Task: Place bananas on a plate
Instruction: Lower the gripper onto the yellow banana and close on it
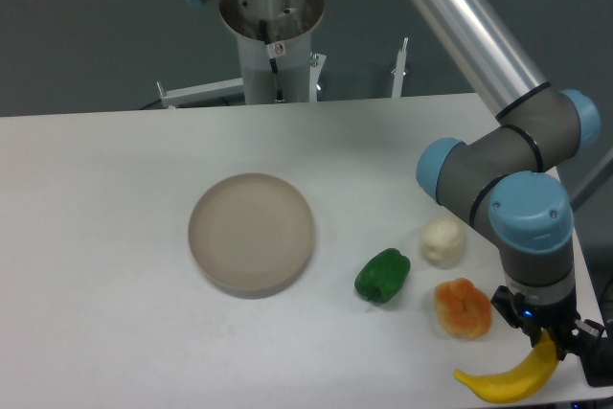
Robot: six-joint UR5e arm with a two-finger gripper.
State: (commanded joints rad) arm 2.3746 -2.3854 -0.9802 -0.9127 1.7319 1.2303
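Note:
The yellow banana (pixel 510 382) hangs from my gripper above the front right corner of the table, curving up to the right. My gripper (pixel 549 334) stands tilted over its upper end, with a dark finger (pixel 509 306) on the left and another on the right of that end. The fingers hold the banana. The round beige-grey plate (pixel 252 234) sits bare near the middle of the table, far to the left of the gripper.
A green pepper (pixel 383 275), a white lumpy item (pixel 442 240) and an orange-yellow pepper (pixel 464 307) lie between the plate and the banana. The arm's base column (pixel 276 45) stands at the back. The table's front edge runs just below the banana.

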